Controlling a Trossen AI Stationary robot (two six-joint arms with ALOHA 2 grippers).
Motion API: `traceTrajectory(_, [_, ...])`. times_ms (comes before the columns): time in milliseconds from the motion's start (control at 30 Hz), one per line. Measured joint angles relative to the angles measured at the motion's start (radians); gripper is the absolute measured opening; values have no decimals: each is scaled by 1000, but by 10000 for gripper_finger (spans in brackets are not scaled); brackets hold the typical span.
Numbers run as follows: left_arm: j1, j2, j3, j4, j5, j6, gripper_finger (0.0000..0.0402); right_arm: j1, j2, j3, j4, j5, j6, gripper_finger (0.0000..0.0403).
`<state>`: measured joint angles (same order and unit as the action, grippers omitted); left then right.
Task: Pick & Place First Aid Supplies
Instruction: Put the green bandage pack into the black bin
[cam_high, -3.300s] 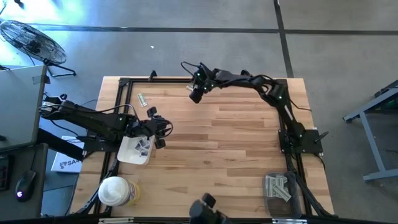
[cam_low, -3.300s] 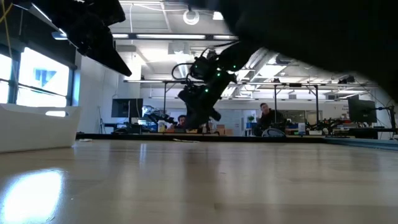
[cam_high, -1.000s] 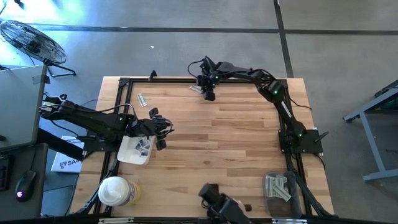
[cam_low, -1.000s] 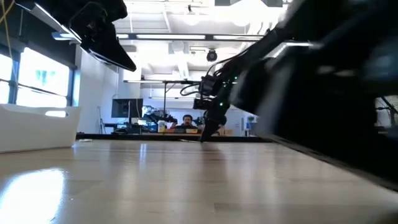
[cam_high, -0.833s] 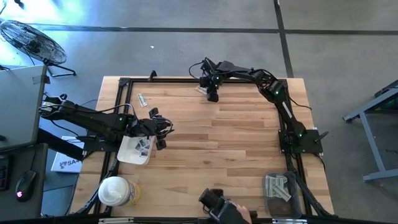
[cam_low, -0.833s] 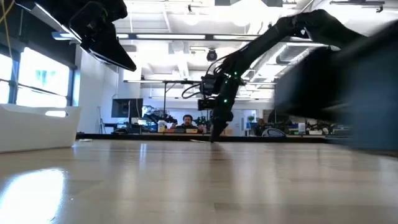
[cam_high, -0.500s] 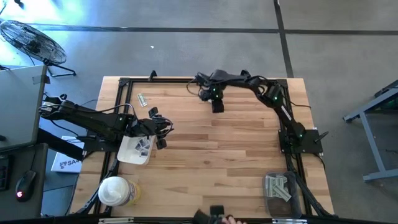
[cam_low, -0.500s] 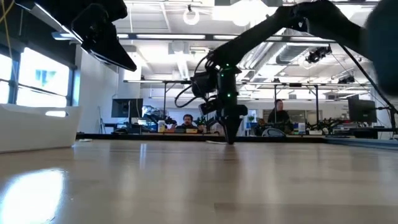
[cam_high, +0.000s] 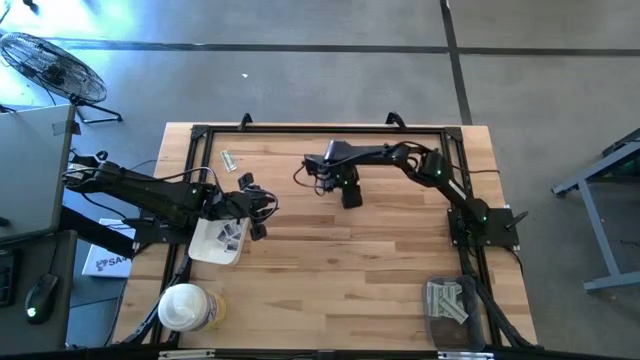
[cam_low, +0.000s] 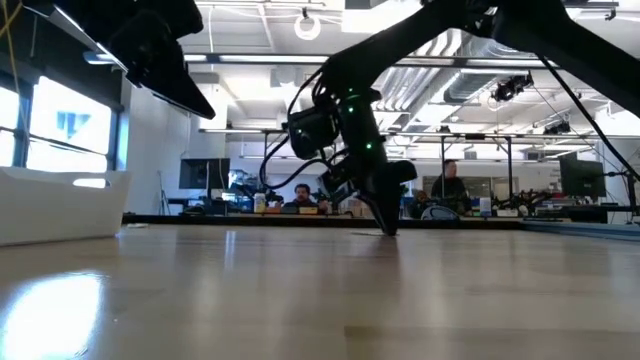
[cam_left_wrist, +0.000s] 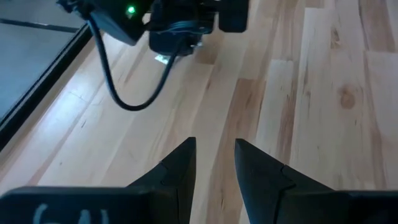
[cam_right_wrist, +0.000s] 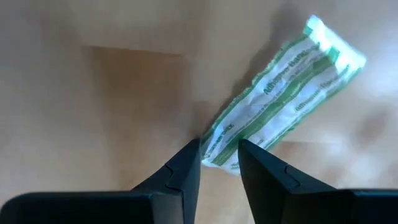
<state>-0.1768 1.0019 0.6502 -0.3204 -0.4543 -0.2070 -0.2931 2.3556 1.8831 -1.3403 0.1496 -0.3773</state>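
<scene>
My right gripper (cam_right_wrist: 219, 154) stands over the middle of the table's far half (cam_high: 350, 198), pointing steeply down, shut on a narrow white strip with green print (cam_right_wrist: 283, 87). The left wrist view shows that strip as a pale bit (cam_left_wrist: 163, 59) under the right hand. My left gripper (cam_left_wrist: 214, 155) hangs open above the table beside the white tray (cam_high: 203, 250), with nothing between its fingers. The tray holds square white packets (cam_high: 230, 235). Another strip (cam_high: 229, 159) lies flat near the far left corner. My right gripper pinches one short end of the strip (cam_right_wrist: 219, 144) between its two fingertips, coming from above. The rest of the strip reaches away from the fingers, creased. Whether its free end (cam_right_wrist: 329, 46) rests on the wood or hangs just clear, I cannot tell.
A round tub with a white lid (cam_high: 182, 305) stands at the near left corner. A dark tray with several pale strips (cam_high: 447, 300) sits at the near right. A black frame (cam_high: 200, 135) runs along the table's edges. People sit in the room behind (cam_low: 300, 197).
My right gripper has swung from the table's far edge toward the near edge and a little to the right, tipping to point more steeply down. The strip that lay beside it at the far edge has left that spot and travels with it.
</scene>
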Motion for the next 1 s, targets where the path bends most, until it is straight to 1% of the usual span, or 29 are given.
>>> traceTrajectory(133, [0,0,0,-5,35,-4,107,24,-50,-64,27,-19,4,104])
traceTrajectory(300, [0,0,0,-16,52,-9,107,33,-159,-248,158,2,49,104])
traceTrajectory(367, [0,0,0,-20,52,-11,107,38,-219,-332,237,-2,62,104])
traceTrajectory(467, [0,0,0,-18,52,-11,107,50,-310,-462,406,-10,63,104])
traceTrajectory(600, [0,0,0,-2,52,-11,107,61,-408,-614,606,-65,67,104])
traceTrajectory(667, [0,0,0,15,52,-11,107,61,-437,-668,676,-46,96,103])
traceTrajectory(767, [0,0,0,36,53,-8,107,56,-460,-722,769,10,204,104])
traceTrajectory(867, [0,0,0,37,52,-8,107,49,-466,-746,858,27,307,104])
traceTrajectory(1000, [0,0,0,34,53,-8,107,50,-466,-754,930,39,335,103])
